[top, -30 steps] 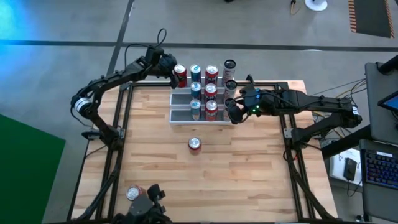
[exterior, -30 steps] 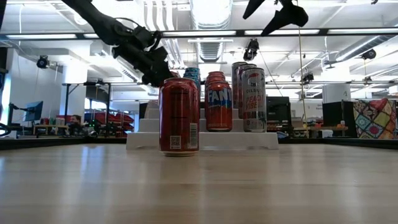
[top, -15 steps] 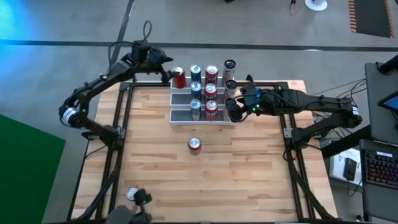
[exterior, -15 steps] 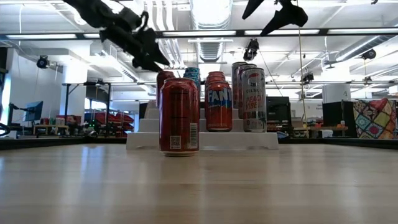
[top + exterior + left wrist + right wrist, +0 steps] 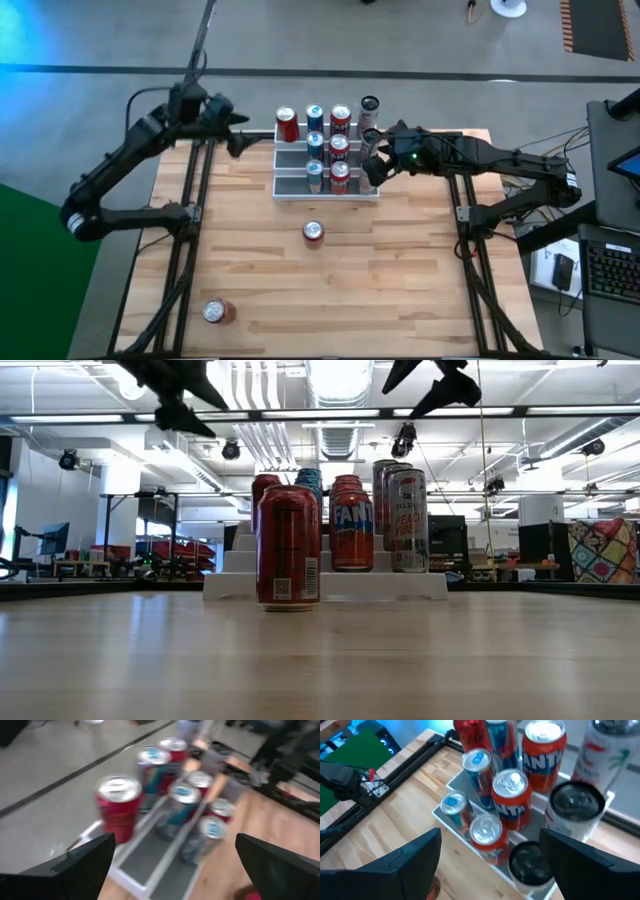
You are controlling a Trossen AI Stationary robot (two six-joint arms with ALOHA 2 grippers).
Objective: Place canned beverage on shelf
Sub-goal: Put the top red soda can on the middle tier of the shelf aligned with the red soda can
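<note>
Shelf (image 5: 326,189) at far table edge, cans on all three steps, red can (image 5: 287,124) on top step's left end, left gripper (image 5: 236,133) open beside it, empty, right gripper (image 5: 373,160) open, empty, at shelf's right end, loose can (image 5: 313,233) mid-table.

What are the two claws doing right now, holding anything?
Left end effector: open, holding nothing, left of the shelf.
Right end effector: open, holding nothing, at the shelf's right end.
</note>
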